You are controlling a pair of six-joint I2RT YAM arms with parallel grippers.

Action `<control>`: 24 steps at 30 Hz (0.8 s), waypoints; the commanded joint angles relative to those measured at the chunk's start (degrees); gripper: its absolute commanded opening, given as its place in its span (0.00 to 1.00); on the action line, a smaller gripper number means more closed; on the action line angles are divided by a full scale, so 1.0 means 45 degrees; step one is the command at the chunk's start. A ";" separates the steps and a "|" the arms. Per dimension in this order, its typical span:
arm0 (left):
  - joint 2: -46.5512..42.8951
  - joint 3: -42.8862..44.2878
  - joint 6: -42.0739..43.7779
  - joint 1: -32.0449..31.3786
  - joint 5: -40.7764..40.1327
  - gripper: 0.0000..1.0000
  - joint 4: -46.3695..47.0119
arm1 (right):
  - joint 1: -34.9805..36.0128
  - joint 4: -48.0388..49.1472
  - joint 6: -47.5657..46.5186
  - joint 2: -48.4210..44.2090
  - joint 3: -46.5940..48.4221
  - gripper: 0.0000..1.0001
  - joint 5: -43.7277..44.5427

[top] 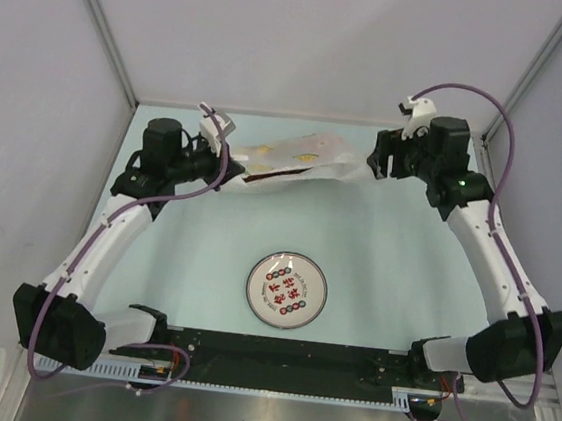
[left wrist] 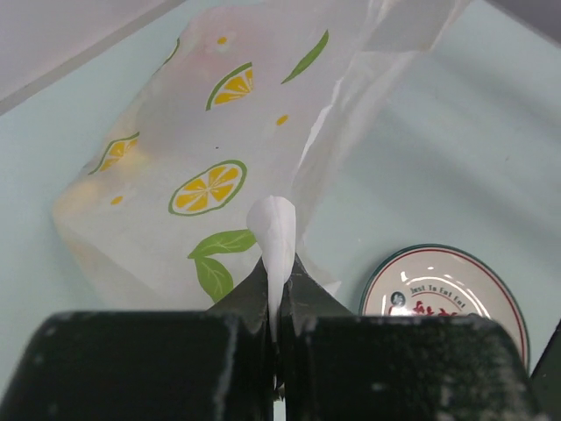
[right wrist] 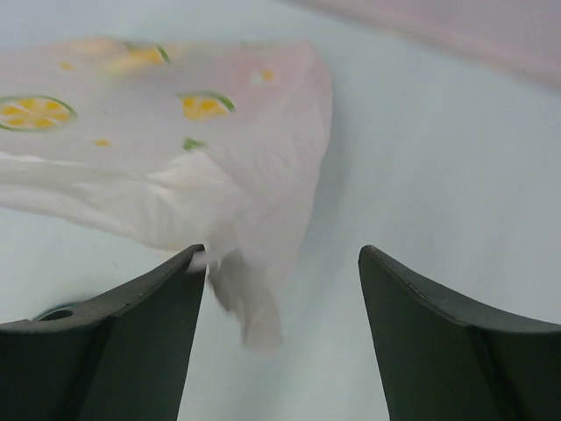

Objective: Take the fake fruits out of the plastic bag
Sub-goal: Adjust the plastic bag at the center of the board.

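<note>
The translucent white plastic bag [top: 296, 160], printed with lemon slices and green leaves, is stretched out at the back of the table between my two grippers. My left gripper [top: 228, 162] is shut on a thin fold of the bag's edge [left wrist: 273, 230]. My right gripper [top: 377, 166] is open at the bag's right end. A loose corner of the bag [right wrist: 254, 307] hangs between its fingers, close to the left finger [right wrist: 166, 289]. The fake fruits are hidden inside the bag; only a dark red streak [top: 270, 172] shows through along its near edge.
A round white plate with red marks [top: 287, 289] lies mid-table, in front of the bag; it also shows in the left wrist view [left wrist: 456, 281]. Grey walls close in the table at the back and sides. A black rail runs along the near edge.
</note>
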 commanded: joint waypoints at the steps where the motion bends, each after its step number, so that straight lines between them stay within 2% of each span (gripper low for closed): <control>1: -0.0736 -0.0595 -0.1216 -0.0130 0.0535 0.00 0.0444 | 0.1433 0.0865 -0.1157 -0.1423 0.1246 0.75 -0.1673; 3: -0.0873 -0.0752 -0.1432 -0.0130 0.0536 0.00 0.0445 | 0.2159 0.0670 -0.1218 -0.1326 0.1110 0.74 -0.1697; 6: -0.1107 -0.1064 -0.1686 -0.0169 0.0399 0.00 0.0464 | 0.3313 0.1078 -0.0984 -0.0782 0.0934 0.61 -0.1657; 7: -0.1166 -0.1123 -0.1725 -0.0169 0.0360 0.00 0.0483 | 0.3489 0.1234 -0.0945 -0.0585 0.0837 0.44 -0.1792; 10: -0.1361 -0.1124 -0.1745 -0.0267 0.0164 0.01 0.0444 | 0.4154 0.1645 -0.1120 0.0411 0.0816 0.23 -0.1949; 17: -0.1654 -0.1124 -0.1823 -0.0306 -0.0148 0.00 0.0562 | 0.5129 0.2271 -0.1820 0.1799 0.0855 0.10 -0.2107; 24: -0.1596 -0.1065 -0.1745 -0.0287 -0.0246 0.00 0.0483 | 0.5581 0.2330 -0.2038 0.2464 0.0836 0.05 -0.1970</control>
